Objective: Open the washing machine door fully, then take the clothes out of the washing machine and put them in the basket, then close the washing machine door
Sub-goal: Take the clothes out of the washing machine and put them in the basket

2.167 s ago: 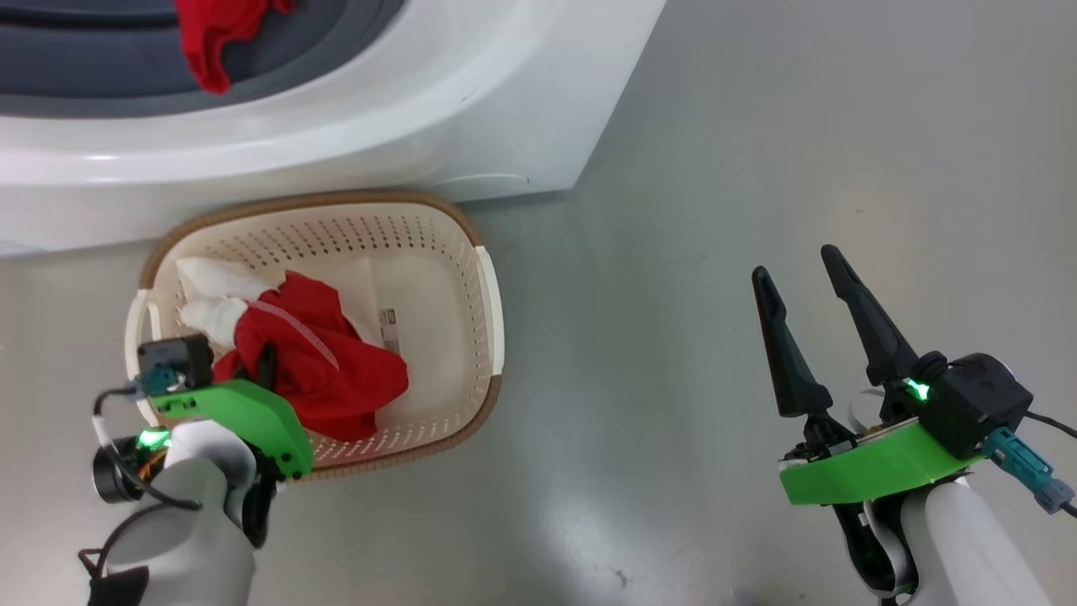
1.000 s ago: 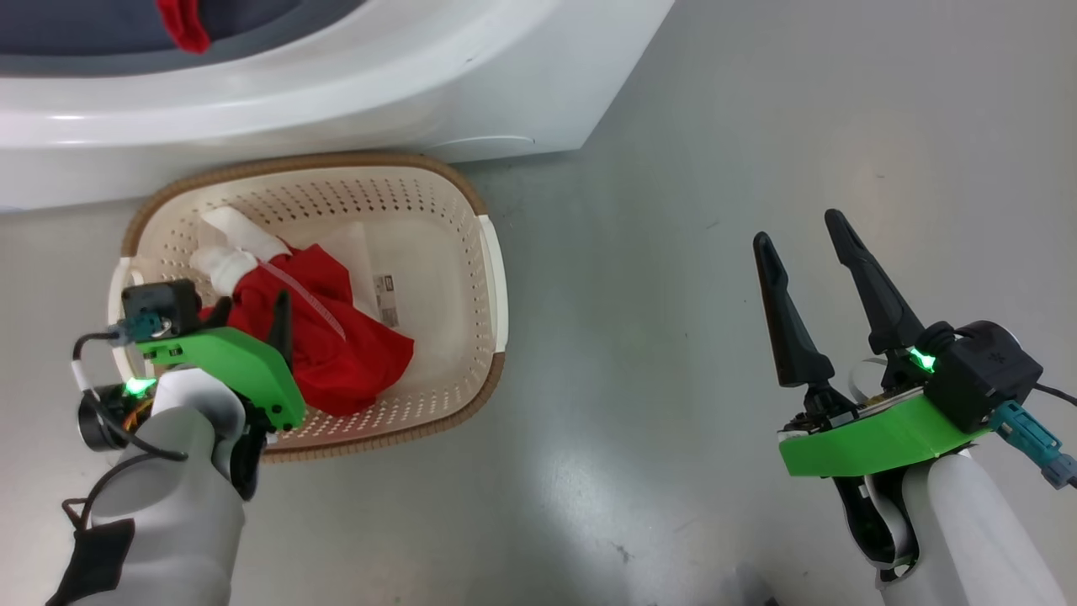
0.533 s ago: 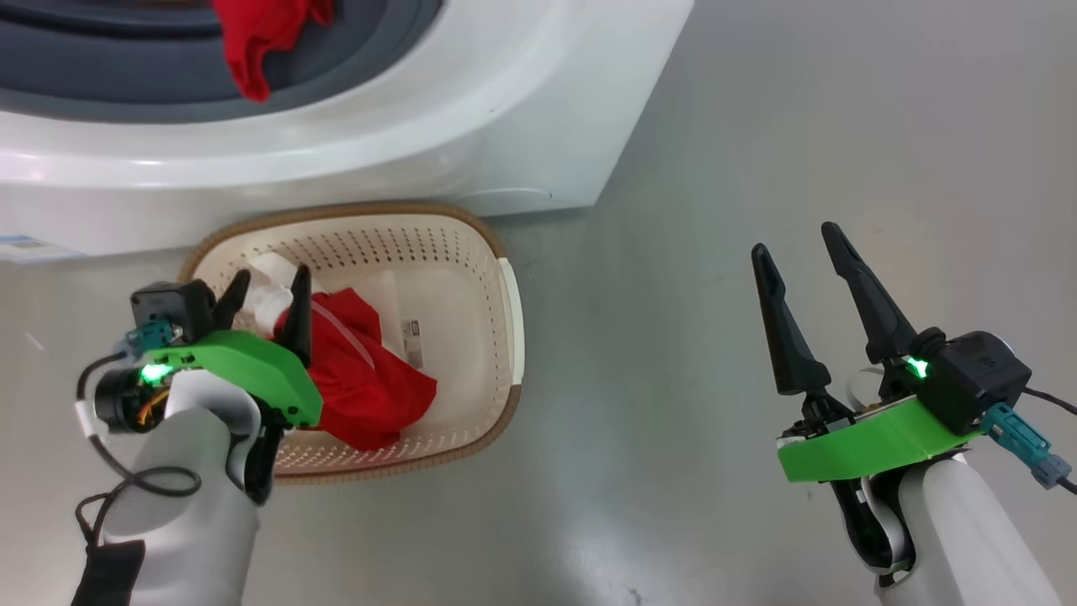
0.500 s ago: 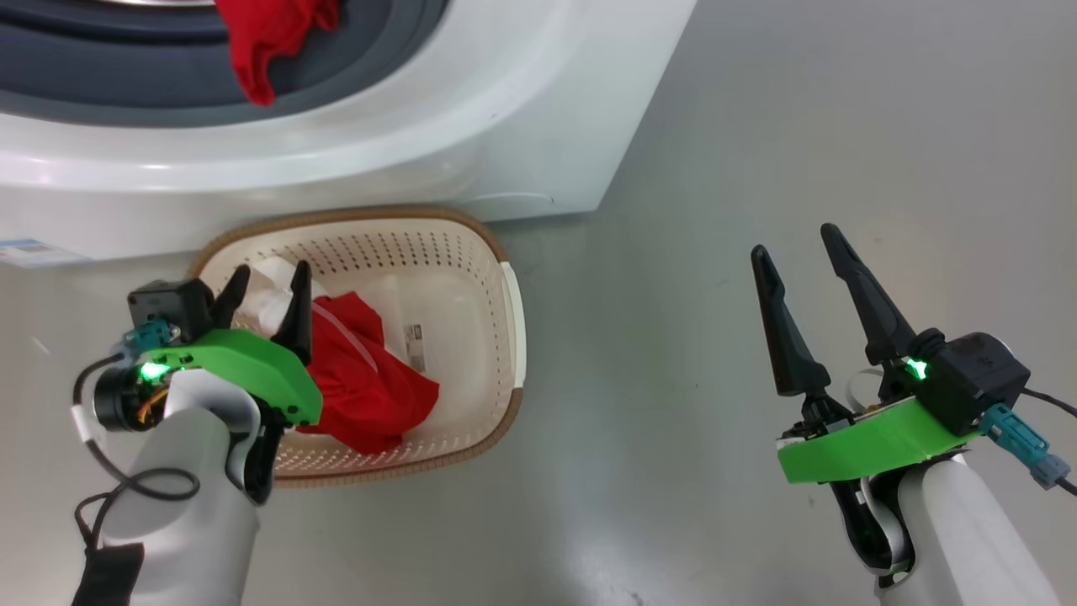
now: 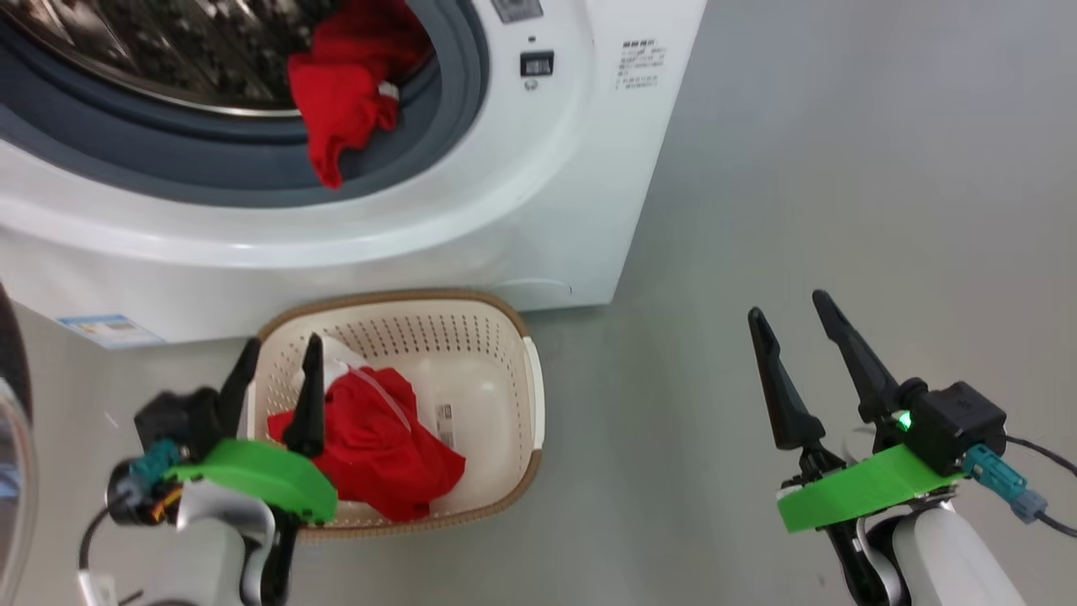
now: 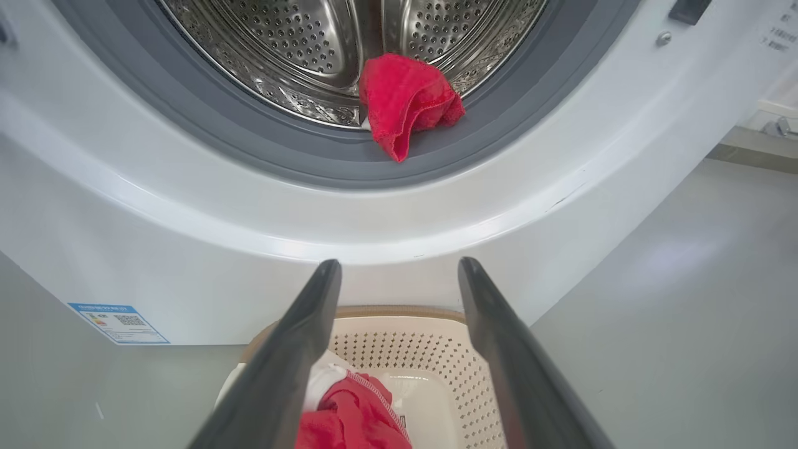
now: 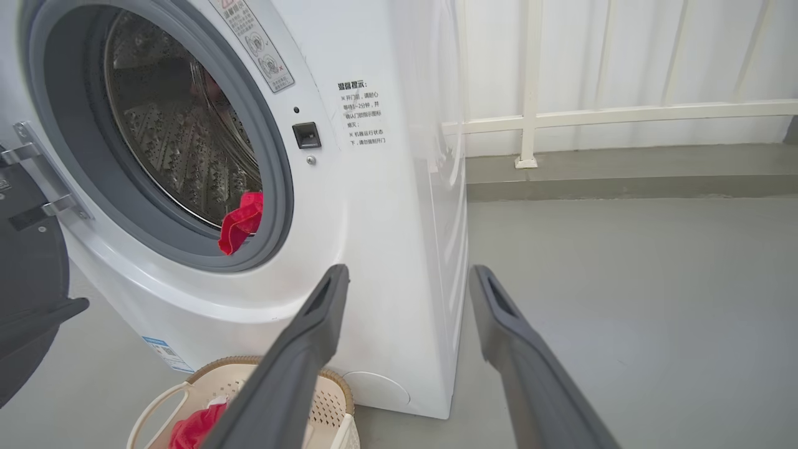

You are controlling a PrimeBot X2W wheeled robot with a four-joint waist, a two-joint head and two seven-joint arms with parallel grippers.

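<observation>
Laundry sits in two places as we look down. One bright red fabric garment with white parts and a thin white strap (image 5: 379, 446) lies in the small cream-white perforated plastic basket with a brown woven-look rim (image 5: 395, 296). The basket stands on the grey floor (image 5: 799, 168), just in front of the big white front-loading washing machine (image 5: 505, 210). A second red garment (image 5: 341, 118) hangs from the perforated steel drum (image 6: 299, 43) over the grey rubber gasket (image 5: 210, 168). The round black-rimmed door (image 7: 25, 293) stands swung open at the left of the opening. Our left gripper (image 5: 282, 343) hovers over the basket's left side, fingers apart and holding nothing. Our right gripper (image 5: 786, 305) hangs above bare floor well to the right, fingers likewise spread and empty.
</observation>
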